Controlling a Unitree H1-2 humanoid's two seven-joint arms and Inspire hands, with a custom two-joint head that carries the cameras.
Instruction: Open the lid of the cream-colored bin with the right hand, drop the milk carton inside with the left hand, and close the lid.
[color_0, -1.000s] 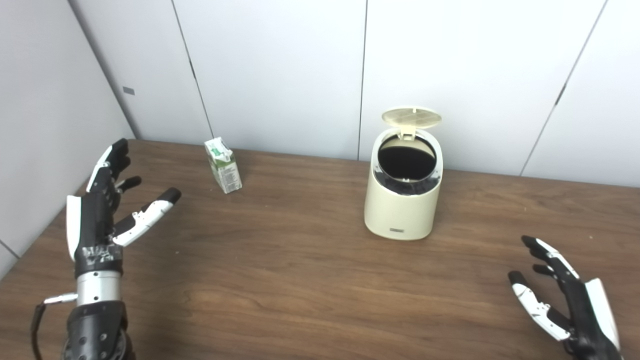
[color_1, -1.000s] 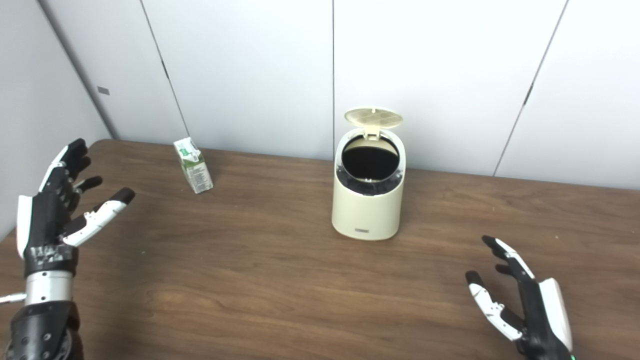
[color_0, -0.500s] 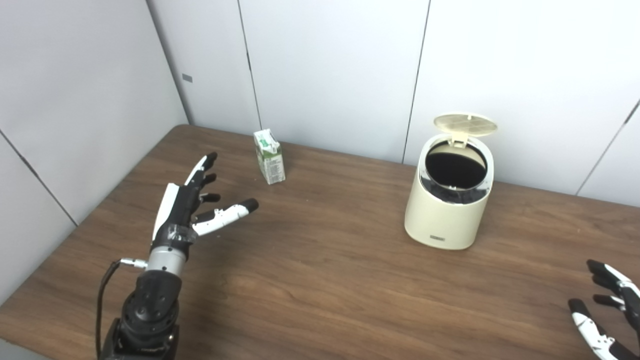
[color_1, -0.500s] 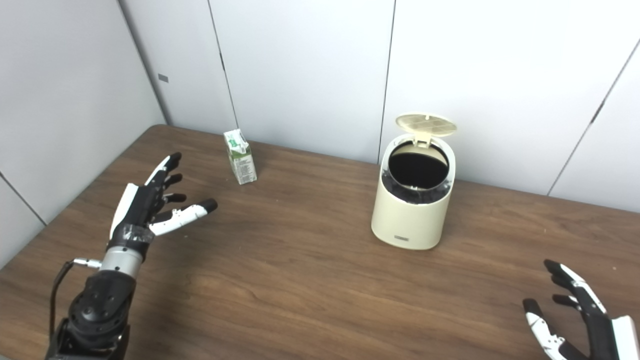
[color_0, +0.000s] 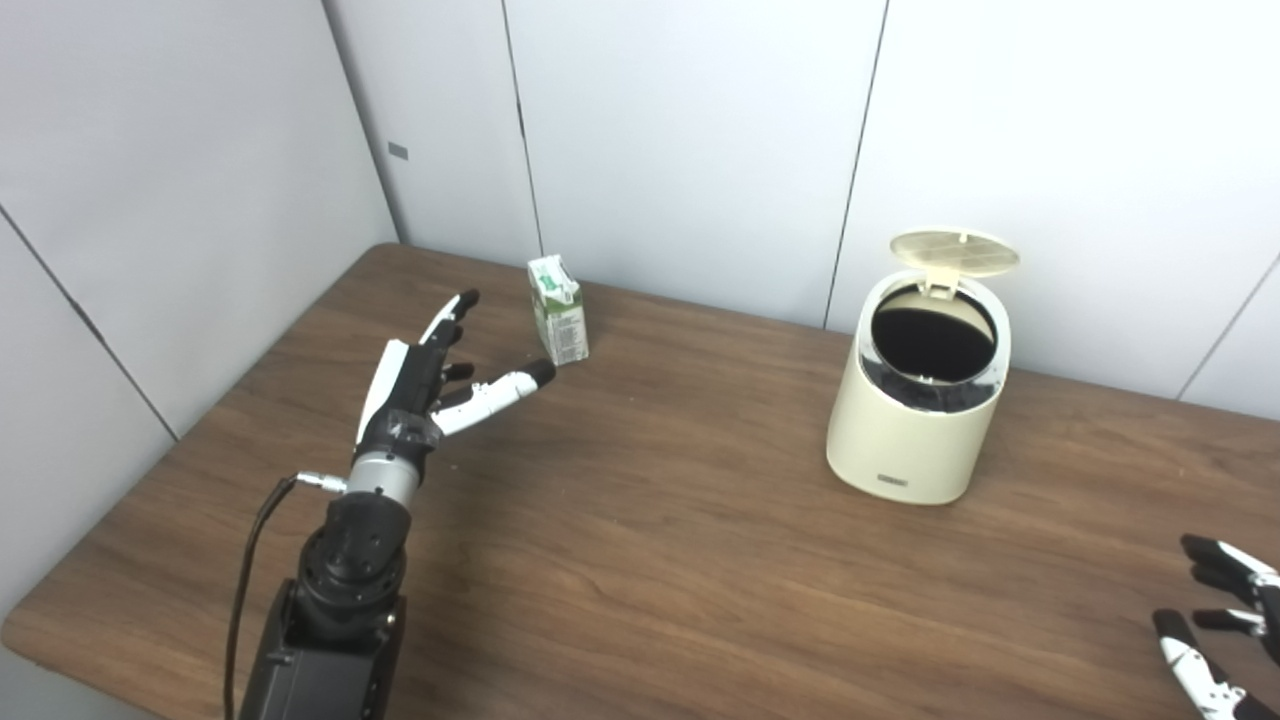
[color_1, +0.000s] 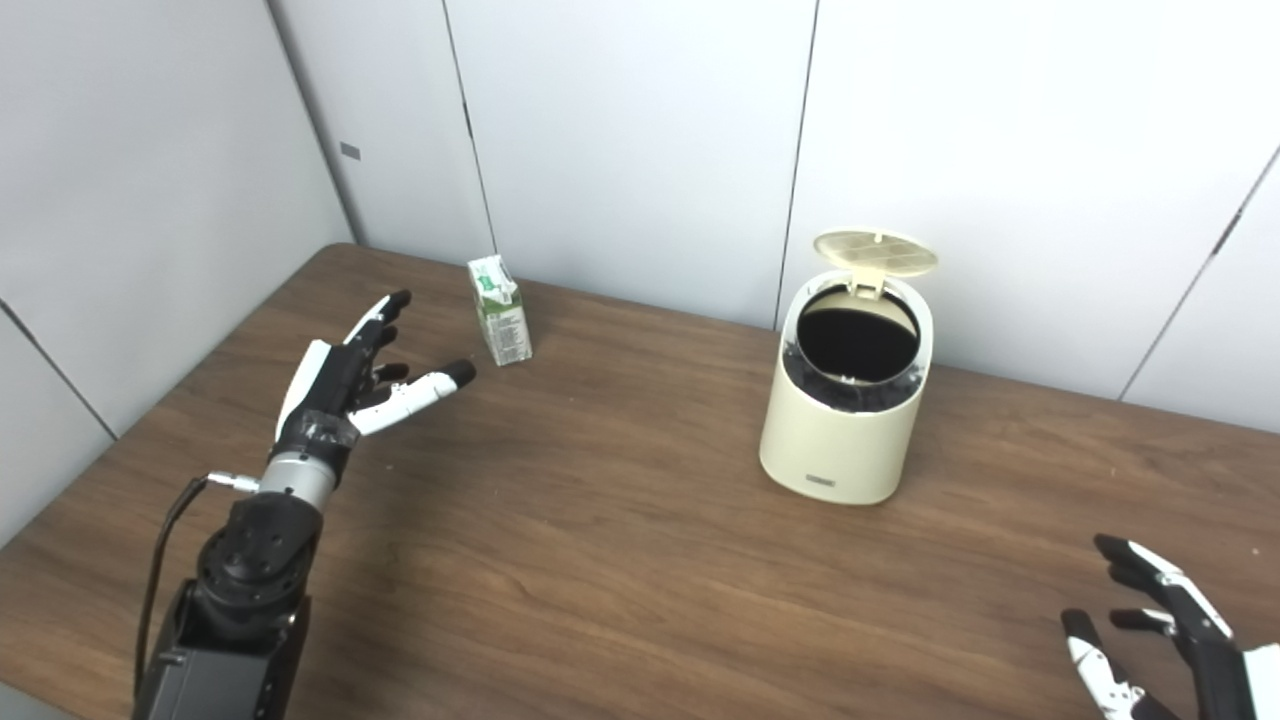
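The cream-colored bin stands at the back right of the table with its round lid tipped up and its dark inside showing. A small green and white milk carton stands upright near the back wall, to the bin's left. My left hand is open, fingers spread, just left of and in front of the carton, not touching it. My right hand is open low at the bottom right corner, well away from the bin and partly cut off by the picture's edge.
The brown wooden table ends at a left edge near my left arm and a front edge at the bottom. Pale wall panels close in the back and the left side.
The camera has swung, shifting the whole picture right. My left hand has reached forward toward the carton. The right hand has sunk toward the bottom right corner. The bin lid stays up.
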